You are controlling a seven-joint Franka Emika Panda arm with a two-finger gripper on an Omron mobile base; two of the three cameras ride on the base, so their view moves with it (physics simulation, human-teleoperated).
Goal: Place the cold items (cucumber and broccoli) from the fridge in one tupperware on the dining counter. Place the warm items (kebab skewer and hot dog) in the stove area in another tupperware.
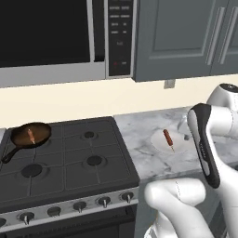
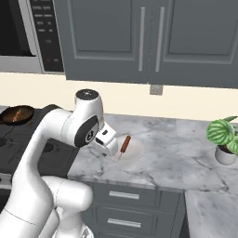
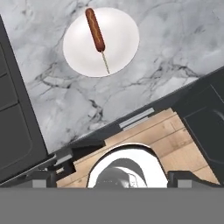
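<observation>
kebab skewer (image 3: 97, 33): lying flat on white plate (image 3: 120, 48), brown meat at one end, thin stick pointing off the other; also seen at (image 1: 168, 139) and (image 2: 125, 144)
white plate: on marble surface (image 3: 175, 48), just right of the stove (image 1: 65, 162)
hot dog (image 1: 30, 135): inside dark pan (image 1: 28, 135), back-left burner of stove; pan also at (image 2: 17, 115)
gripper: jaws spread wide apart, holding nothing; hanging above the front edge of the surface, looking down, plate ahead; fingertips barely visible at bottom of hand view
arm: folded over surface near plate, wrist just beside plate in right base view
plant (image 2: 224, 139): potted, far right of surface, well apart from plate
</observation>
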